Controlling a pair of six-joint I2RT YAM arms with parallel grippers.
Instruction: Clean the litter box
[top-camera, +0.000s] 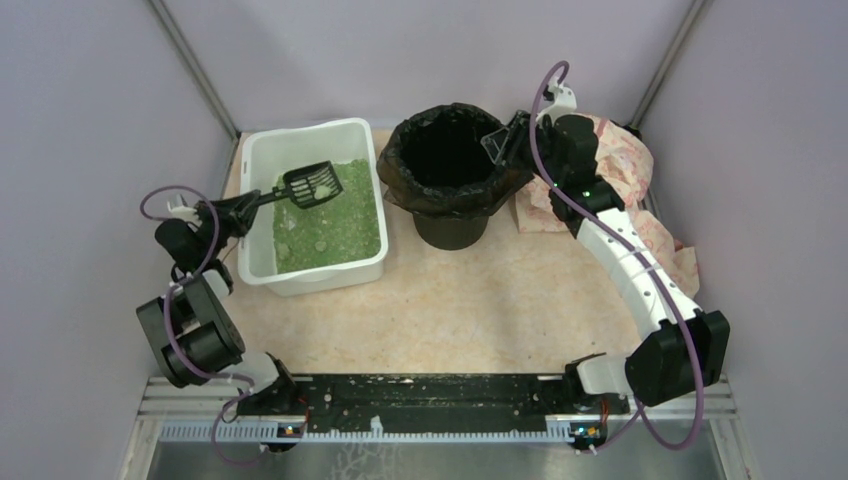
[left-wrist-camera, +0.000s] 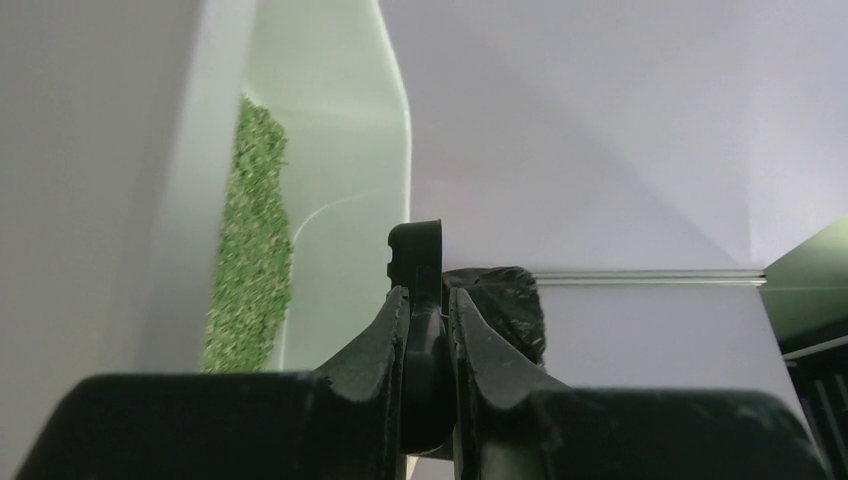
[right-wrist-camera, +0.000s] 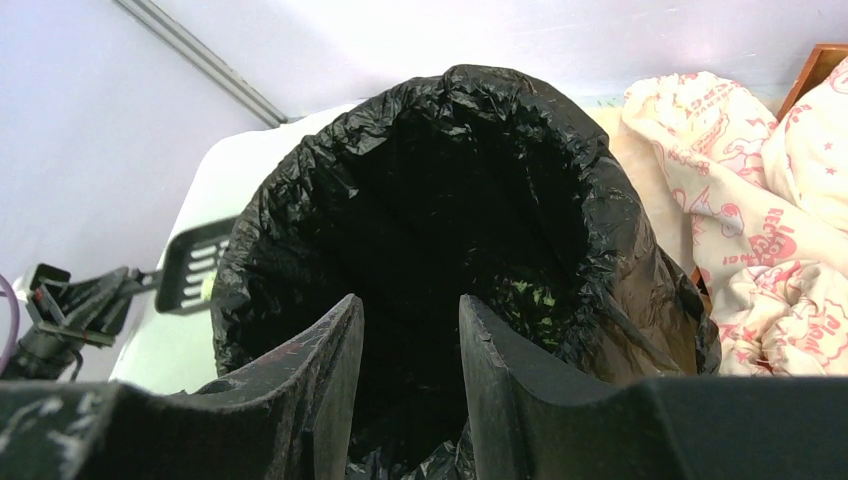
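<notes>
Since the litter box (top-camera: 262, 150), far left on the tabletop (top-camera: 480, 300), looks a stiff tub heavy with loose granules, hold its rim; left fingers (left-wrist-camera: 380, 340) pinch the scoop (top-camera: 312, 185), and right fingers (right-wrist-camera: 330, 370) sit at the bin (top-camera: 450, 225), grip unclear.

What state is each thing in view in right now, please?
litter box: open, part-filled with green litter.
scoop: held over the litter, bits in it.
bin: upright, open, lined with black bag.
left gripper: shut on scoop handle.
right gripper: at bin rim, jaws apart; grip unclear.
cloth: crumpled.
</notes>
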